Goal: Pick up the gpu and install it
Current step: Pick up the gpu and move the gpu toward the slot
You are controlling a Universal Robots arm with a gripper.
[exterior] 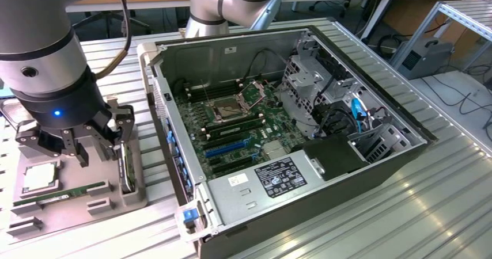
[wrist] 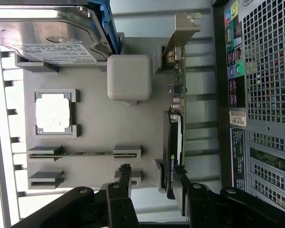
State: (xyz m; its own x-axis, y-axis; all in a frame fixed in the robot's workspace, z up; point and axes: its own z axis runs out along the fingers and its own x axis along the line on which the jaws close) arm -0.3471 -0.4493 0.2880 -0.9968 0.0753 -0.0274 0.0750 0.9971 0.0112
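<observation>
GPU [exterior: 127,168] stands on its long edge in a slot of the grey tray [exterior: 108,202], on the tray side nearest the computer case [exterior: 207,54]. The tray sits on the table at the exterior view's left of the case. The card's silvery bracket [wrist: 184,28] is at the end far from the tool.

Your tool [wrist: 152,172] hangs low over the tray with its jaws wide apart and nothing gripped. One fingertip [wrist: 180,183] is right at the near end of the card. The other [wrist: 125,173] is out over bare tray, close to the memory stick [wrist: 85,153].

To take the card well, I judge you should straddle its thin thickness so that each pad faces one flat side. Square the jaws to the card's length before closing. Grip the dark cover rather than the bare green board or the bracket. The case wall is just beside the card, so leave the outer finger room there.

You cannot tell whether the fingertip by the card touches it or hangs just above it. The card's lower edge is sunk in the tray slot and hidden. In the exterior view the arm covers the far part of the tray. In the wrist view the hard drive [wrist: 47,33] is cut off at the picture's edge.
</observation>
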